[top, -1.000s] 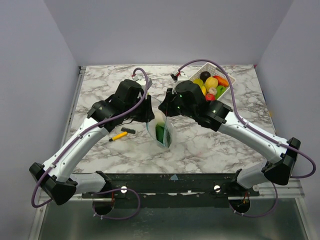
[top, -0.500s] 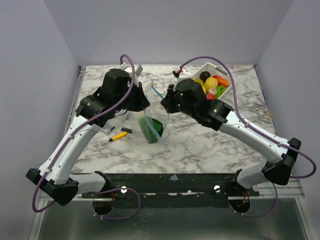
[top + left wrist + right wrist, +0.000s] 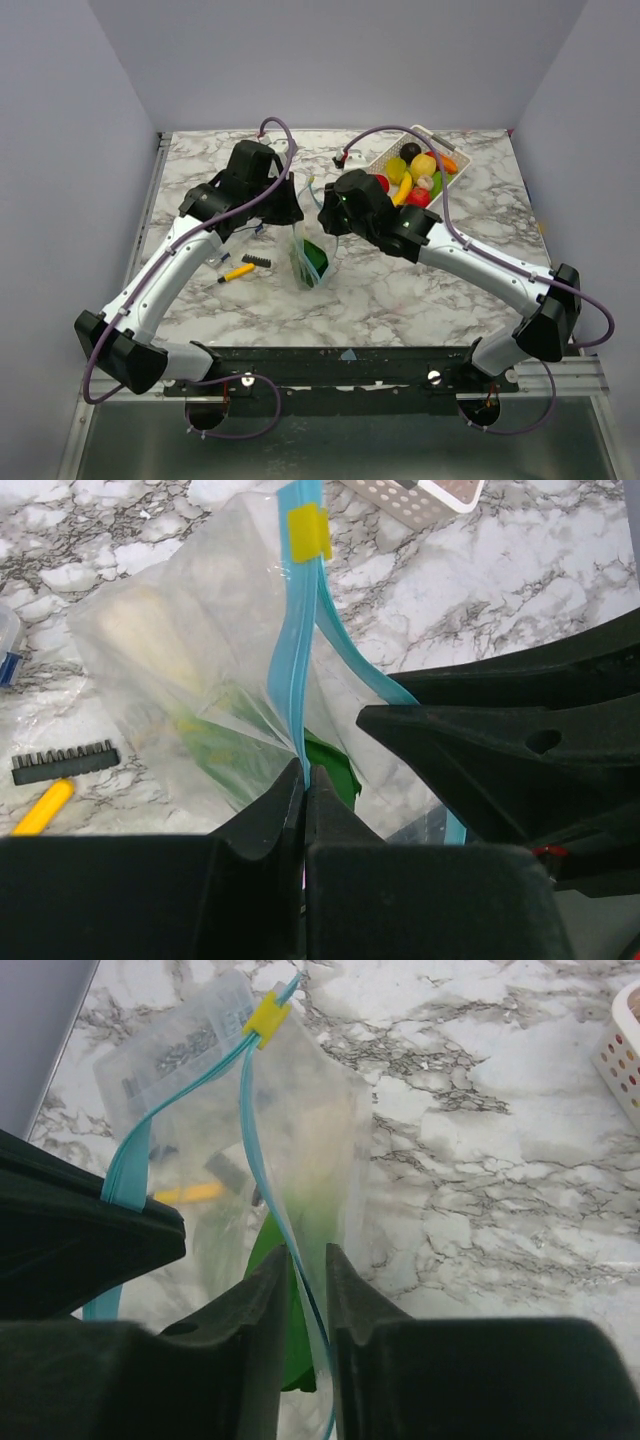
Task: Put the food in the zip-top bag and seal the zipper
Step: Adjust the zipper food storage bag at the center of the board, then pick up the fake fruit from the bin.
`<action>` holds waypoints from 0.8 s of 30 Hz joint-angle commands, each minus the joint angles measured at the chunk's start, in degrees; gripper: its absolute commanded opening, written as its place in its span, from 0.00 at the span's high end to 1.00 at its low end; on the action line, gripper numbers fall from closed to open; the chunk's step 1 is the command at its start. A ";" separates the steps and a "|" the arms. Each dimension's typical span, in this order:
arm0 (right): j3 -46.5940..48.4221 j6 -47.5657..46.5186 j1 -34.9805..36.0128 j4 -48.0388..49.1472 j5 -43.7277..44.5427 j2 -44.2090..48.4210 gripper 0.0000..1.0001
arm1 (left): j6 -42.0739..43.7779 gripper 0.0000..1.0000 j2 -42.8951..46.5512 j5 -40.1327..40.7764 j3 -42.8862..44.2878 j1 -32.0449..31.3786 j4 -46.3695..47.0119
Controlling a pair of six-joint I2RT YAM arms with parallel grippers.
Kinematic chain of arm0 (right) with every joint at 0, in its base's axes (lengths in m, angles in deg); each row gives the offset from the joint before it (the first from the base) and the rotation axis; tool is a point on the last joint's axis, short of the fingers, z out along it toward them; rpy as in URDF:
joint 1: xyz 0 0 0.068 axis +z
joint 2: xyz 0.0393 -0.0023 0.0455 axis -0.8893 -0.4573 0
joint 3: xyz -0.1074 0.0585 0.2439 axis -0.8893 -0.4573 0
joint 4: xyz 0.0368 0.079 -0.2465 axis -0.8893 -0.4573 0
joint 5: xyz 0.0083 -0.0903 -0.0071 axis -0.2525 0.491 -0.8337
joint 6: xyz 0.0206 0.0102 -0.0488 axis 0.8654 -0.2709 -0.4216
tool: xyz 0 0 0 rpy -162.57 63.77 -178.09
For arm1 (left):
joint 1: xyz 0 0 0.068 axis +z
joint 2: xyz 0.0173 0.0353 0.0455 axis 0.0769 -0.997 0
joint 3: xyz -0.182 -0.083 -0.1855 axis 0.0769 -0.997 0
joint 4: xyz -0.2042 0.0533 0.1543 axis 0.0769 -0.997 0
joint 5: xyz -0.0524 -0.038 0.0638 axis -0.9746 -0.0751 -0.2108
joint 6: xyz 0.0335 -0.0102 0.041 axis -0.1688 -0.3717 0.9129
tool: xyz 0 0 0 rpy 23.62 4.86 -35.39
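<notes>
The zip-top bag (image 3: 310,250) hangs upright between both grippers at the table's middle, with green food (image 3: 318,258) and a pale piece inside. In the left wrist view my left gripper (image 3: 305,770) is shut on the light blue zipper (image 3: 292,670), below its yellow slider (image 3: 310,532). In the right wrist view my right gripper (image 3: 308,1252) stands narrowly open, and the other zipper strip (image 3: 255,1100) runs loose between its jaws above the green food (image 3: 258,1250). The bag's mouth gapes below the slider. More food (image 3: 420,165) lies in the white basket (image 3: 440,135).
A yellow-and-black tool (image 3: 237,271) and a black bit holder (image 3: 258,261) lie left of the bag. A small clear packet (image 3: 180,1045) lies behind the bag. The basket stands at the back right, close to the right arm.
Both grippers have moved a little, and the bag's mouth is still open. The right jaws have parted a little from the strip. The left gripper has closed on its strip.
</notes>
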 commanded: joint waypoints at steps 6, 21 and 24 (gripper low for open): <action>7.94 -1.11 -0.01 -7.71 4.08 1.10 0.56 | 1.43 1.00 2.45 -1.41 -3.10 -0.02 5.32; 8.74 -3.30 -18.90 -9.94 5.33 5.93 0.36 | 2.23 1.00 3.60 -0.47 -7.99 -0.02 8.48; 7.13 -2.77 -26.37 -8.12 1.41 3.58 0.35 | 2.10 1.00 3.97 -0.76 -8.84 -0.02 9.02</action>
